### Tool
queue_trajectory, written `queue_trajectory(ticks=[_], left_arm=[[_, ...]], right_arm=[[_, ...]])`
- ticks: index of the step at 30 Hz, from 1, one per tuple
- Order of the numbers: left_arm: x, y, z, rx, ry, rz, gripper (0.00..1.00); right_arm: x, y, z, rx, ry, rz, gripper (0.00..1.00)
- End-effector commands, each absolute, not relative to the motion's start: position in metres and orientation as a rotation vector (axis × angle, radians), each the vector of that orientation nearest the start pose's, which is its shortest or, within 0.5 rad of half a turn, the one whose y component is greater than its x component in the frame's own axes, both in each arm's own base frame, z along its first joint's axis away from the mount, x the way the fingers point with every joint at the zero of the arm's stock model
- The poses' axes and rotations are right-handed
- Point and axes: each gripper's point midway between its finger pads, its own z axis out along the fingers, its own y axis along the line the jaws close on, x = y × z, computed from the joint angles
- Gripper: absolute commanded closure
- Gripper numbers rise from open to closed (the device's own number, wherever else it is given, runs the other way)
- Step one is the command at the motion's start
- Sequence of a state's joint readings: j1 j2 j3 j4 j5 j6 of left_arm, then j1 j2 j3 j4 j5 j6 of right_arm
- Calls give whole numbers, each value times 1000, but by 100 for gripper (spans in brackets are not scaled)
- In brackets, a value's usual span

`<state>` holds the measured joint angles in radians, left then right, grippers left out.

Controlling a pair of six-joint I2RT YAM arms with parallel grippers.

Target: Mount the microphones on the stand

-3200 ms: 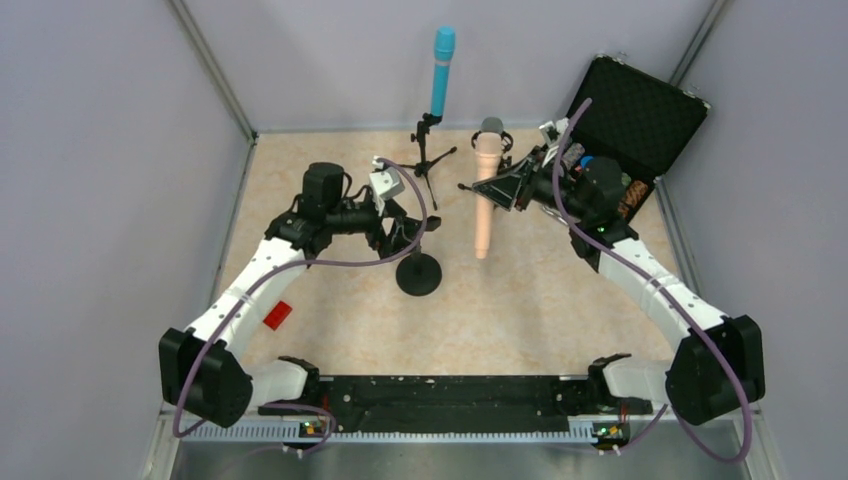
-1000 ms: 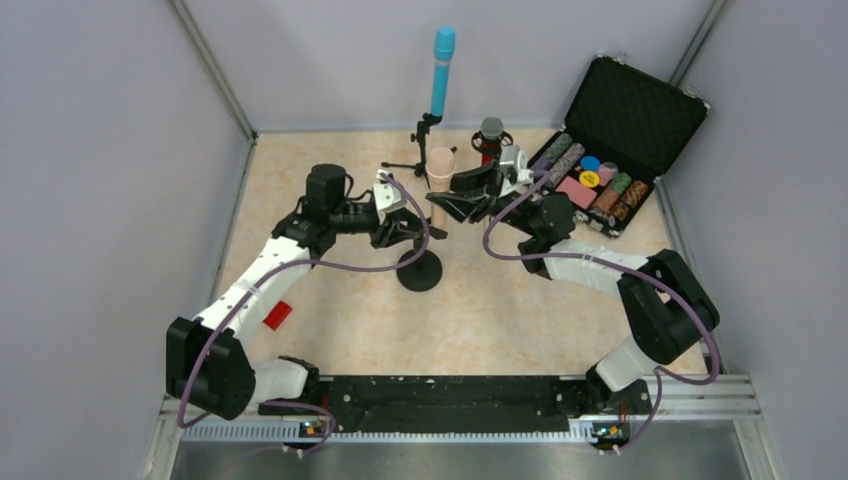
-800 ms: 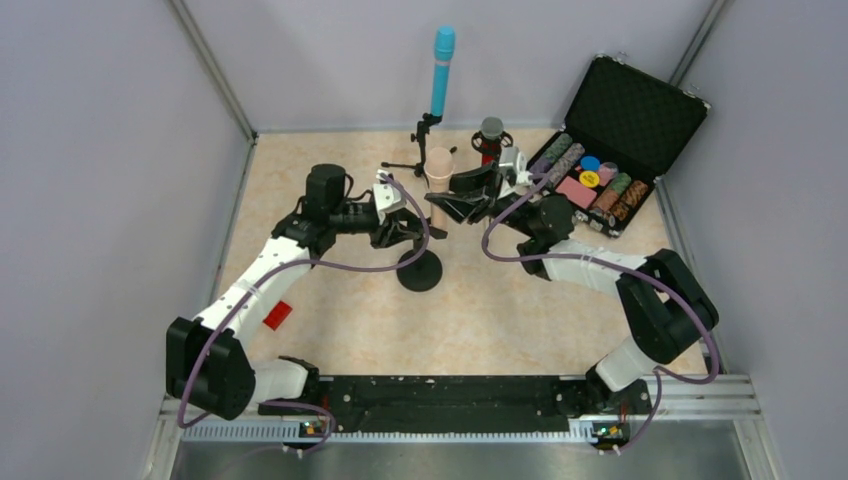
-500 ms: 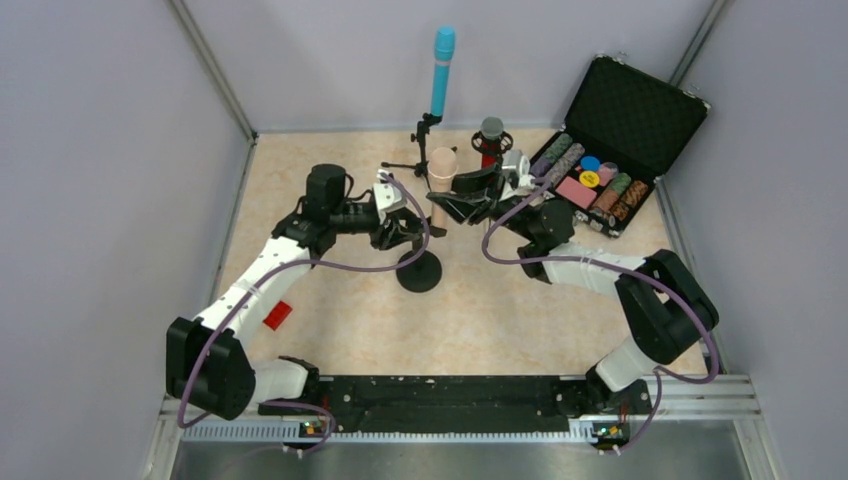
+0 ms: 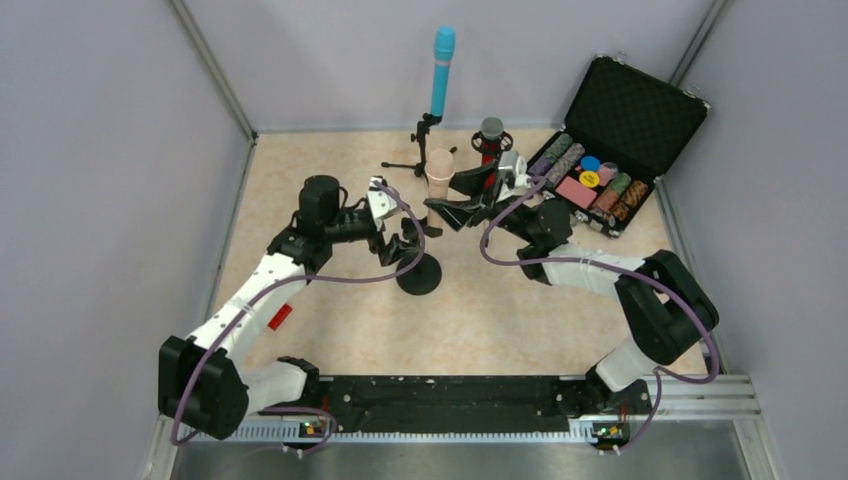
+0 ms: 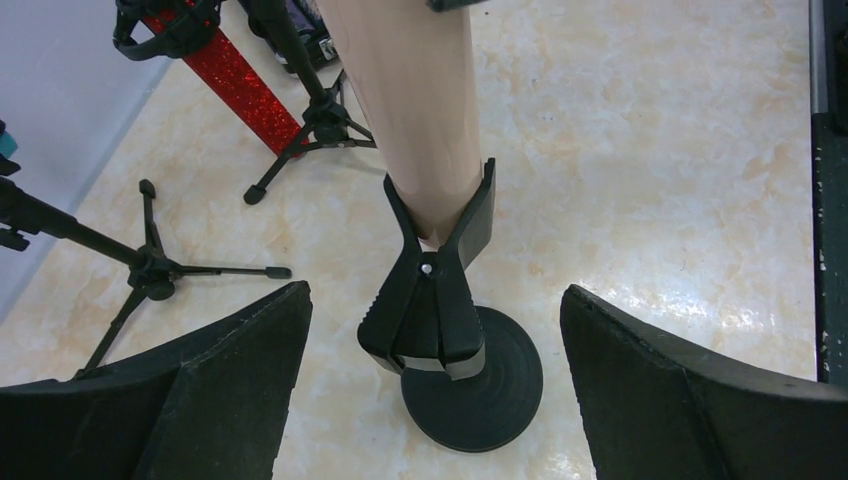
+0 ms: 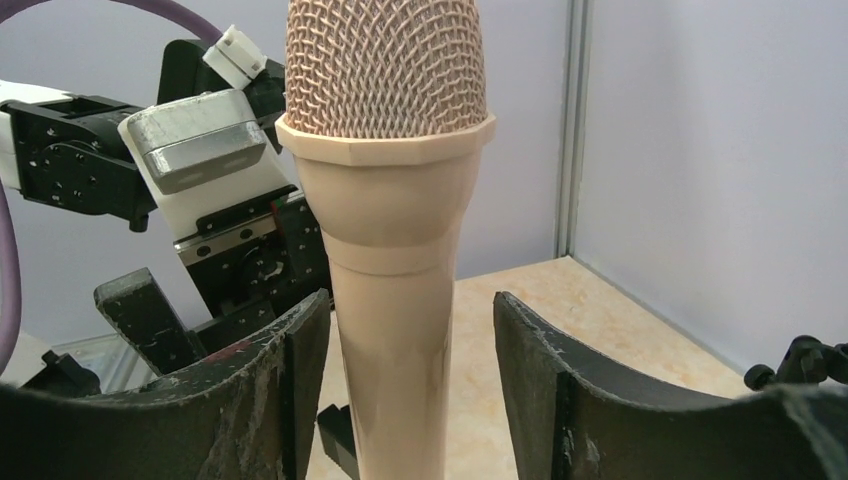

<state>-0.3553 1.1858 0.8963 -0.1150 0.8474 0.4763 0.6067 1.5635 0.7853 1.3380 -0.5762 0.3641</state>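
The bench (image 5: pixel 330 330) is closed in by grey walls (image 5: pixel 120 150) on the left, back and right, and by a black rail (image 5: pixel 450 390) at the near edge. Bare surface lies between that rail and the round-base stand (image 5: pixel 419 272) in the middle. The back is more crowded: a tripod stand (image 5: pixel 425 150) carries the teal-blue microphone (image 5: pixel 441 70) upright, the red microphone (image 5: pixel 489 148) stands just beside it, and an open case (image 5: pixel 630 110) of chips fills the far right corner.

The peach microphone (image 7: pixel 390 250) stands upright with its lower end in the clip (image 6: pixel 430 290) of the round-base stand. The left tool (image 6: pixel 430 300) is spread wide on both sides of the clip and touches nothing. The right tool (image 7: pixel 405 310) is partly apart around the microphone body. There is a clear gap on one side. On the other side the finger is very near, and I cannot tell if it touches.

From above, the clip shows between both tools. The left wrist view cuts off the red microphone's head. A small red block (image 5: pixel 277 316) lies just beside the left arm.
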Motion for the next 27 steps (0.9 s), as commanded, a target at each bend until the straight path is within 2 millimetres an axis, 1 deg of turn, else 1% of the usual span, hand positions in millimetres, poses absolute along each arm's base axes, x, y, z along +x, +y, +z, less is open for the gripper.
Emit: queue_trajectory(ticks=[1, 6, 7, 11, 13, 17, 21, 27], left_arm=[[287, -234, 255, 1198, 1364, -717, 1], [290, -231, 260, 1157, 1381, -693, 1], [293, -230, 266, 1140, 1366, -672, 1], [298, -220, 277, 1053, 1398, -616, 1], [298, -217, 283, 1014, 1385, -598, 1], [292, -212, 288, 962, 1375, -604, 1], [284, -207, 287, 916, 1387, -631, 1], [275, -203, 268, 822, 1430, -687, 1]], right_arm=[[282, 335, 357, -697, 878, 1143, 40], [282, 333, 357, -692, 892, 1133, 34], [282, 332, 358, -688, 894, 1127, 32], [280, 328, 355, -683, 906, 1115, 24], [279, 327, 351, -688, 919, 1113, 21], [276, 322, 351, -676, 923, 1103, 16], [275, 318, 348, -667, 940, 1088, 14], [274, 314, 341, -670, 977, 1070, 13]])
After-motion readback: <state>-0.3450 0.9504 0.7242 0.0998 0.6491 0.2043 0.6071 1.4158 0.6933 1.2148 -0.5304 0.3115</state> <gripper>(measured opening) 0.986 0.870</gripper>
